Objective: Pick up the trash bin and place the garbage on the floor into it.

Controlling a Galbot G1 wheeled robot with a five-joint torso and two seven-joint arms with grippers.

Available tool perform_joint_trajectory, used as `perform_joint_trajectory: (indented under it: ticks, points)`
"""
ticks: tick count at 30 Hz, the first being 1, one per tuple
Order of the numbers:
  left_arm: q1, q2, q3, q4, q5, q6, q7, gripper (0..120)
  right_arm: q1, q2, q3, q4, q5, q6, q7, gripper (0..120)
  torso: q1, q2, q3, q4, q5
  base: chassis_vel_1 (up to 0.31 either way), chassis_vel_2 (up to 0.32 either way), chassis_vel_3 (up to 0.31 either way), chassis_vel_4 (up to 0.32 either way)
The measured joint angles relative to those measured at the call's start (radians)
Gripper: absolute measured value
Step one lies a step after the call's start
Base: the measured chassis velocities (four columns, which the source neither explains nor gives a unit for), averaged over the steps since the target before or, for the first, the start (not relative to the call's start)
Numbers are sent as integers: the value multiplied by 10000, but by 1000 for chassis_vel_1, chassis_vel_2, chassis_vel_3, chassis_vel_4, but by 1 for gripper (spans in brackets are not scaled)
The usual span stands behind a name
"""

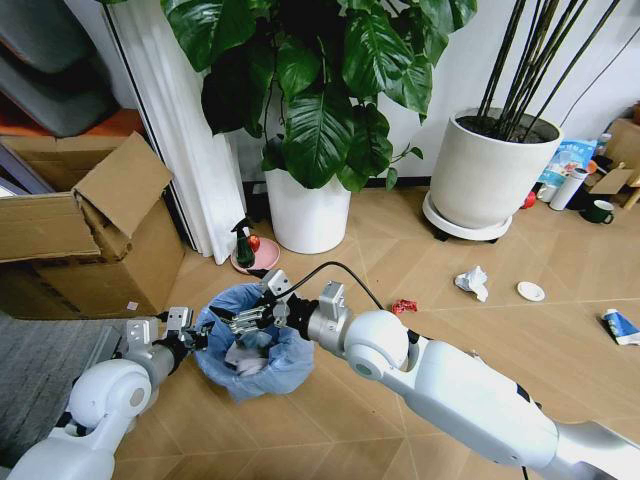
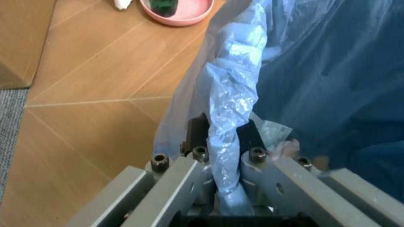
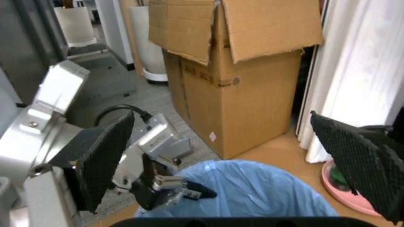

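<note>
The trash bin [image 1: 262,368], a small round one lined with a crinkly light-blue bag, stands on the floor at lower left. My left gripper [image 1: 193,336] is shut on its rim, and the bag's edge [image 2: 226,118] runs between the fingers. My right gripper [image 1: 247,320] hovers over the bin's mouth, open, its black pads [image 3: 101,165] wide apart with nothing between them. White crumpled paper [image 1: 248,362] lies inside the bin. On the floor are garbage pieces: a red wrapper [image 1: 403,306], a crumpled tissue [image 1: 472,282], a white disc [image 1: 530,291] and a blue-white packet [image 1: 621,326].
Two big white planters [image 1: 308,212] [image 1: 490,170] stand at the back. A pink saucer with a green spray bottle [image 1: 244,245] sits by the nearer one. A cardboard box [image 1: 95,235] and a white curtain [image 1: 180,130] close the left; a dark mug [image 1: 600,211] is far right.
</note>
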Motion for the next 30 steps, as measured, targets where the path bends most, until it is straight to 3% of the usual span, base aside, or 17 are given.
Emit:
perform_joint_trajectory:
  ticks: [8,11,20,30]
  points:
    - [119,-94,-141,-24,84,-15,64,0,-727,-446,1126,190,-84,-124,699,100,0,0,0,-2,2,0,0,0,0]
    - [225,-144,-236,-58,119,-19,118,0,-1337,-675,2019,6,-417,-288,1132,100,-1,0,0,-3,2,0,0,0,0]
    - [430,-146,-362,-193,155,-18,206,0,-3160,-982,4215,-352,-1491,-239,901,100,-1,0,-1,-4,3,0,0,0,0]
    - [449,-165,-268,-189,221,-18,263,0,-3959,-956,5438,-420,-1756,-237,626,100,-1,0,-1,-2,1,0,0,0,0]
